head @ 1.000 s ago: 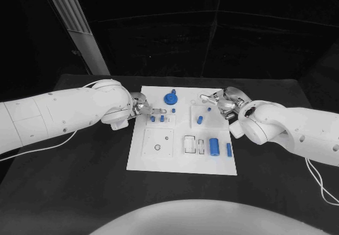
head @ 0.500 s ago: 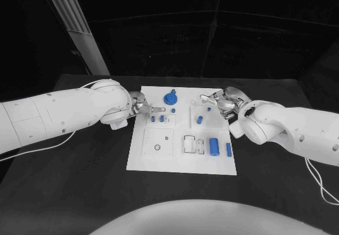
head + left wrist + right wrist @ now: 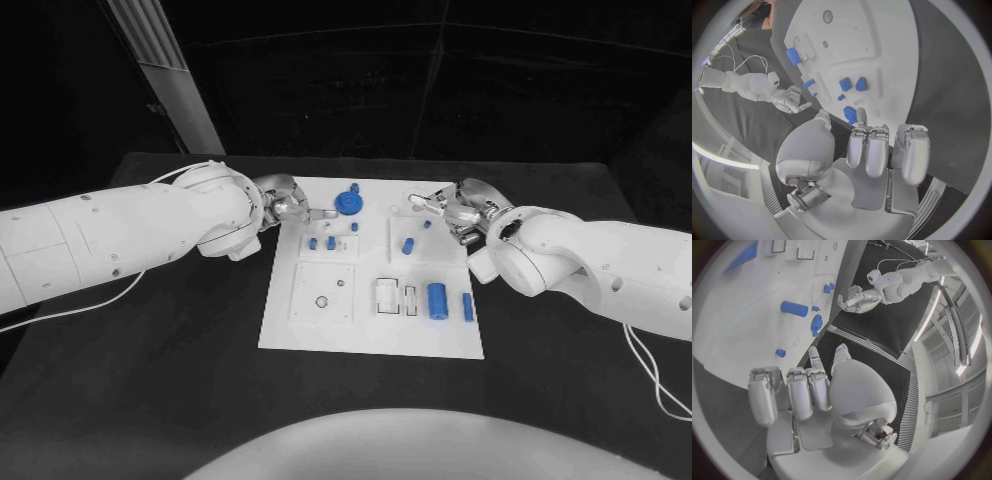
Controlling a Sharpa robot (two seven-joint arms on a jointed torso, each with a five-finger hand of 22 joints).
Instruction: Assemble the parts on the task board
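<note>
Black worktop point(image 3: 173, 380) carries my board point(image 3: 372, 335) with its blue parts point(image 3: 436, 297). My left hand point(image 3: 293, 210) and right hand point(image 3: 447, 210) flank its far end, fingers apart, holding nothing.

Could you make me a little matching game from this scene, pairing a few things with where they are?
Things:
1. left hand
2. right hand
3. round blue part
4. a thick and a thin blue cylinder

Places:
A. near end of the task board, on the robot's right side
B. over the board's far left edge
C. far end of the board, between the hands
D. over the board's far right edge

Pairs: 1-B, 2-D, 3-C, 4-A
</note>
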